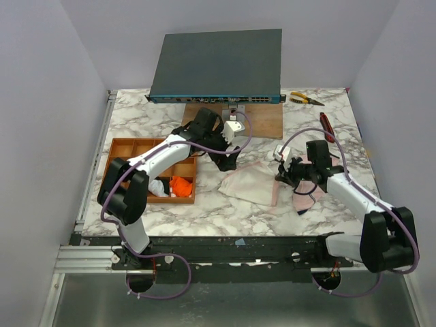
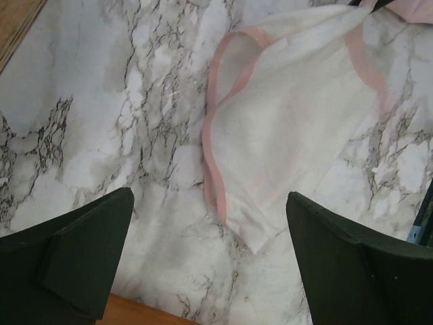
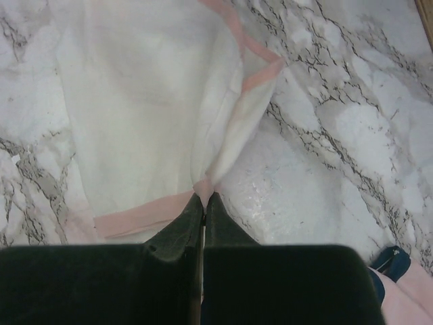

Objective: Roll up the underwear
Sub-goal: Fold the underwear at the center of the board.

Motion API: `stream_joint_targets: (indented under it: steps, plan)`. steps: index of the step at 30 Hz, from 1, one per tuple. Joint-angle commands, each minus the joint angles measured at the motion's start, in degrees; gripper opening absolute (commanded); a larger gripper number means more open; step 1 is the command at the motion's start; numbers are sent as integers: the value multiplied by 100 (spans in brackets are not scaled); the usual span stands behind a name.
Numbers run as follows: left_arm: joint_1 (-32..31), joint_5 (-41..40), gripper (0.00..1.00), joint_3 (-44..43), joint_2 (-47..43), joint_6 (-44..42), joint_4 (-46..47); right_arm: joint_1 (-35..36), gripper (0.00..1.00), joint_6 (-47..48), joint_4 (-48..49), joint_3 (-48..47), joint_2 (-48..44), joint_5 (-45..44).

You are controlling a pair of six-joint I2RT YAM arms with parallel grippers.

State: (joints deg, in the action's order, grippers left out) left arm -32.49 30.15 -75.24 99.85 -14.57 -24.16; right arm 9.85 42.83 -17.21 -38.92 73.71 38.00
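Underwear (image 3: 135, 101) hem in pinched right hand (image 3: 203, 200), left hand (image 2: 210, 200) agape just above.

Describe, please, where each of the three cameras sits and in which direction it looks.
Top external: fixed above and behind the bases, looking down on the marble table; left arm and right arm show.
Left wrist: on the left arm, looking down at the cream underwear; open left fingers frame it.
Right wrist: on the right arm, looking down; right fingers shut on the underwear's corner.
Shared: all three show this underwear.
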Motion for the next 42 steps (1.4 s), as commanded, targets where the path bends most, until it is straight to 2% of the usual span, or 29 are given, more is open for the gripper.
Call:
stream_joint_targets:
  steps: [1,7,15,18,24,32,35,38,42]
  plan:
    - [-17,726,99,-232,120,-126,142,105,1,682,406,339,-440,-33]
    - [-14,930,99,-502,422,-219,210,174,1,794,548,407,-505,-90]
    - [-16,1385,99,-973,962,330,184,450,1,1162,684,585,-661,-410]
    - [-36,1783,99,-938,984,121,216,514,1,1262,682,683,-777,-401]
    - [-169,1738,99,-818,1010,-634,398,527,1,1553,486,805,-867,-348]
    - [-159,1908,98,-1545,1641,252,120,636,1,1842,289,938,-990,-337]
    - [-170,2264,98,-1484,1622,55,93,672,1,1867,271,979,-1022,-322]
    - [-178,2658,99,-1326,1590,-583,62,685,1,1869,273,978,-1032,-320]
    - [-220,2730,99,-1345,1693,-946,20,686,1,1861,254,975,-1015,-276]
